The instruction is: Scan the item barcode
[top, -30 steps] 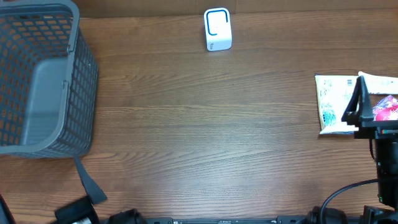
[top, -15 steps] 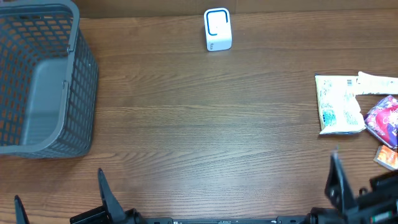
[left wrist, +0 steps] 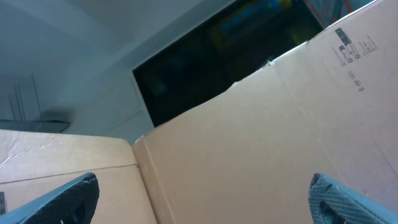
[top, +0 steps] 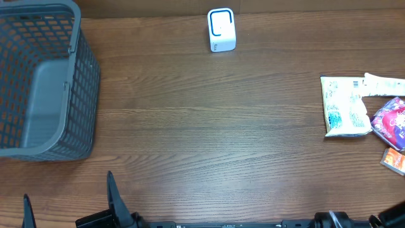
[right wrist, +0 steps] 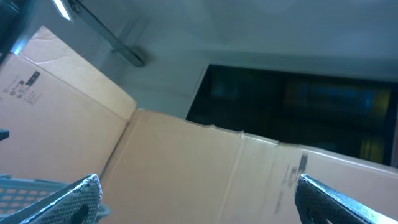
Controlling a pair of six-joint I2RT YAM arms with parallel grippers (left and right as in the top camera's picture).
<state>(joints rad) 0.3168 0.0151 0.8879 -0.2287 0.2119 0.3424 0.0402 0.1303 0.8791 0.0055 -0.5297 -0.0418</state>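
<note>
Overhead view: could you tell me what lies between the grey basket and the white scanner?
Nothing; the overhead view shows only bare wooden table between the basket and the scanner.

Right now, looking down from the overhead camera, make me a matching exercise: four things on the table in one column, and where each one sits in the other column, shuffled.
Things
1. grey plastic mesh basket
2. small white box-shaped device with a blue outline
3. flat white printed packet
4. shiny pink wrapper

Places
A. middle of the far edge of the table
B. right edge of the picture, partly cut off
C. left end of the table
D. right side, inward of the other items there

Pairs: 1-C, 2-A, 3-D, 4-B
</note>
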